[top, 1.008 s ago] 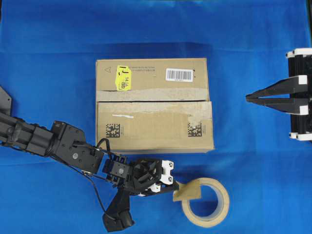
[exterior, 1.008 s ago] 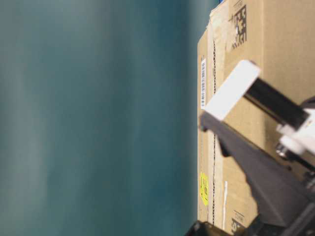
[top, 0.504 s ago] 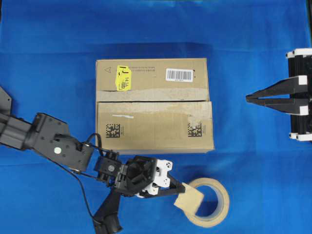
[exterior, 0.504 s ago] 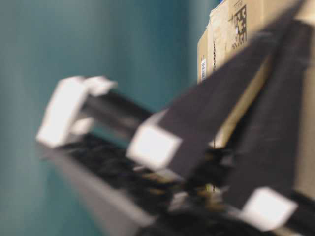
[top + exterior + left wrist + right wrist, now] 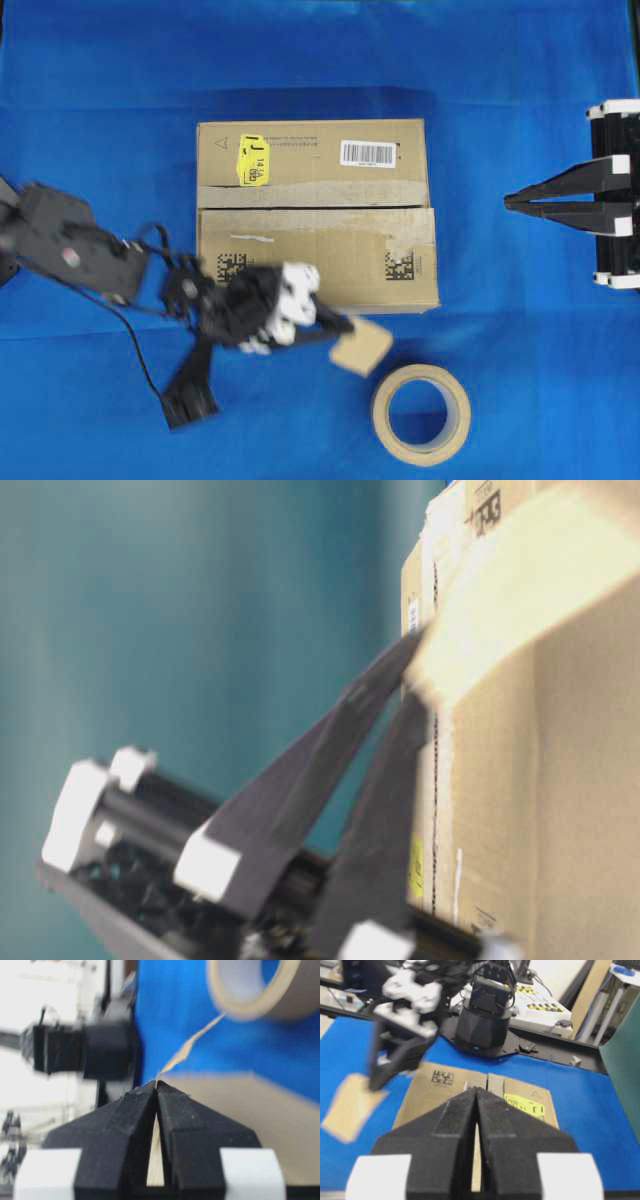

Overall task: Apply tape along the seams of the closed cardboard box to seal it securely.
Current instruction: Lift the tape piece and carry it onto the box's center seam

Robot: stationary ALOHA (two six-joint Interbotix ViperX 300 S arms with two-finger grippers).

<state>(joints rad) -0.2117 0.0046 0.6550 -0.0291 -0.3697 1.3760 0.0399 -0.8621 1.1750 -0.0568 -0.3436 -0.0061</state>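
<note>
The cardboard box [image 5: 315, 215] lies closed mid-table, with a yellow sticker [image 5: 253, 160] and a barcode label on top. The seams [image 5: 315, 208] show as a dark line between its two flaps, edged by faded old tape. My left gripper [image 5: 345, 325] is shut on the tape [image 5: 361, 346], a small tan square held in the air just off the box's near right edge. In the left wrist view the tape [image 5: 190, 1047] runs edge-on out of the shut gripper [image 5: 156, 1082]. My right gripper [image 5: 510, 203] is shut and empty, right of the box, pointing at it.
The tan tape roll [image 5: 421, 413] lies flat on the blue cloth, near right of the box and just nearer than the held piece. The left arm [image 5: 70, 250] stretches in from the left edge, a cable trailing under it.
My left gripper has carried the tape piece up and to the left, off the roll and toward the box's near edge. The right gripper has stayed still.
</note>
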